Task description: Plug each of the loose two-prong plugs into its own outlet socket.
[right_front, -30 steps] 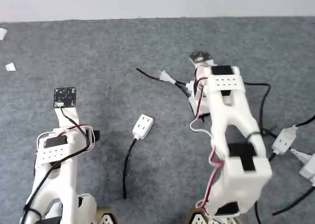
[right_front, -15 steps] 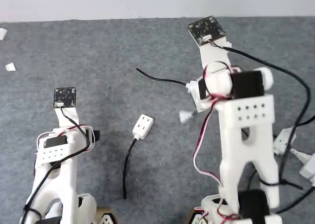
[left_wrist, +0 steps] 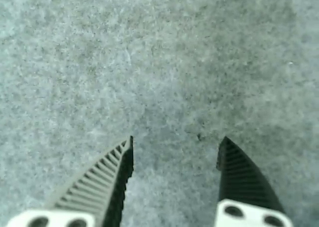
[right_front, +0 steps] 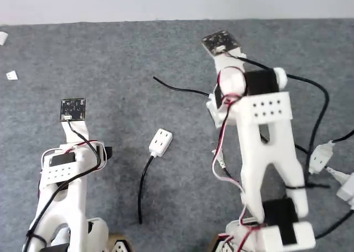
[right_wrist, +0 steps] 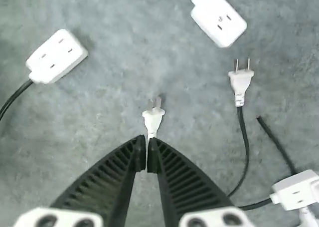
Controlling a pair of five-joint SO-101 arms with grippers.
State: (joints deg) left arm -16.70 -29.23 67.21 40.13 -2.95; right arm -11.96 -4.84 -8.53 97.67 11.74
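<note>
No plug gripped, nothing plugged in yet.

The right gripper [right_wrist: 147, 143] has its fingers pinched shut on nothing, above a white plug [right_wrist: 152, 118], whose prongs point away over the grey tabletop [right_wrist: 109, 102]. Off to the side a socket block [right_wrist: 298, 189] lies close by. A little farther out, a second plug [right_wrist: 241, 81] lies loose on its black cord, prongs bare. Beyond these sit two white sockets, one [right_wrist: 56, 56] well apart from the other [right_wrist: 218, 18], both with empty slots. The left gripper [left_wrist: 174, 154] hangs over bare tabletop, fingers wide, holding nothing. I judge the task barely begun: both plugs are yet to be seated.
</note>
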